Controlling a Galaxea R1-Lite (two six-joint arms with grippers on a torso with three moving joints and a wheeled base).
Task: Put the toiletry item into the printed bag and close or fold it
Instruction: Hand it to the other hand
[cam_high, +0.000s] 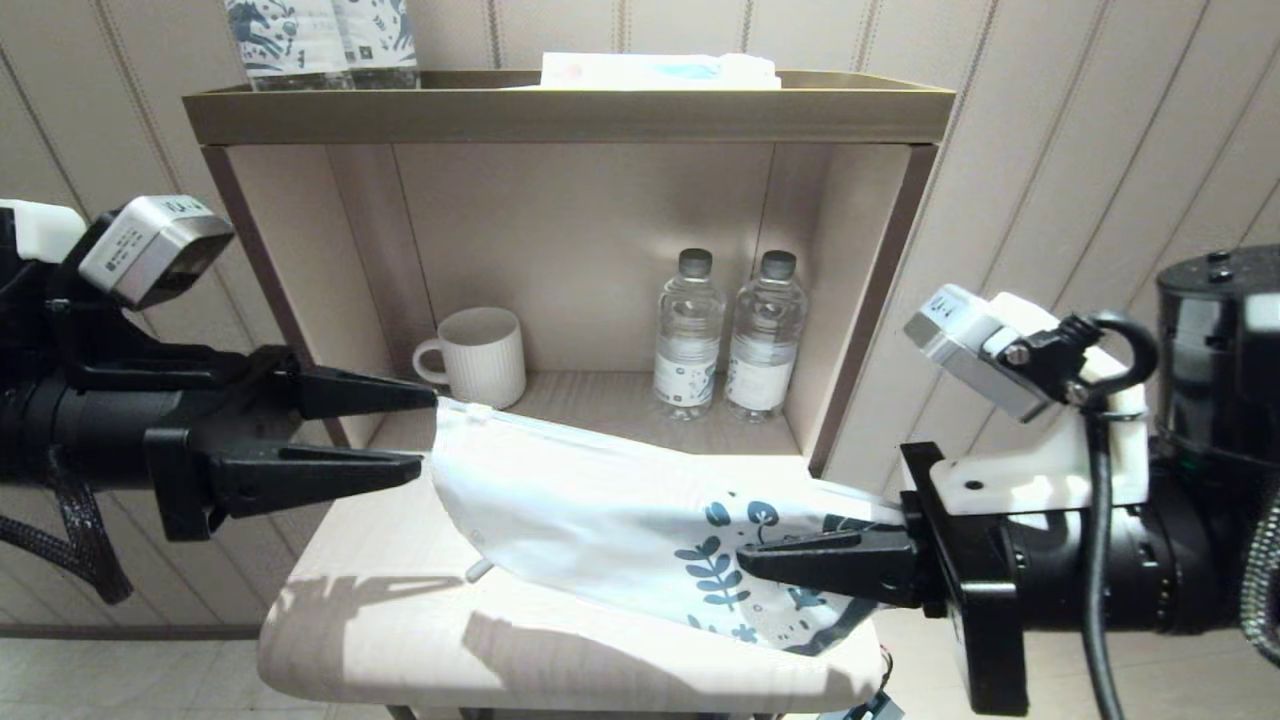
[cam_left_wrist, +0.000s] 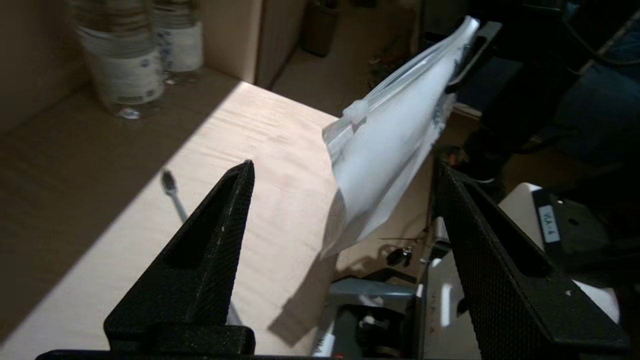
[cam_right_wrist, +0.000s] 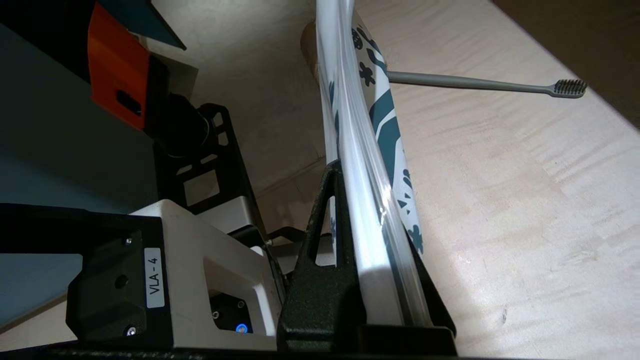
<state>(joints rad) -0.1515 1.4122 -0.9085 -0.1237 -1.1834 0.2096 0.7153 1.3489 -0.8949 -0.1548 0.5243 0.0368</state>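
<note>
At the left, the left gripper (cam_high: 428, 433) hangs level over the left side of the table, its two black fingers spread apart with nothing between them; their tips sit just at the plain white end of the printed bag (cam_high: 620, 510), and whether they touch it cannot be told. The bag stretches slantwise across the pale wooden table (cam_high: 380, 620), lifted off the surface, its zip strip along the upper edge and its blue-green leaf prints toward the right. Beneath it the toothbrush (cam_right_wrist: 480, 85) lies flat on the table, outside the bag, its bristled head (cam_left_wrist: 168, 181) pointing back toward the shelf. Behind, in the open shelf, stand a white ribbed mug (cam_high: 478, 355) and two water bottles (cam_high: 728, 335). At the right, the right gripper (cam_high: 745, 562) has its fingers pressed together on the bag's printed end, holding it up.
</note>
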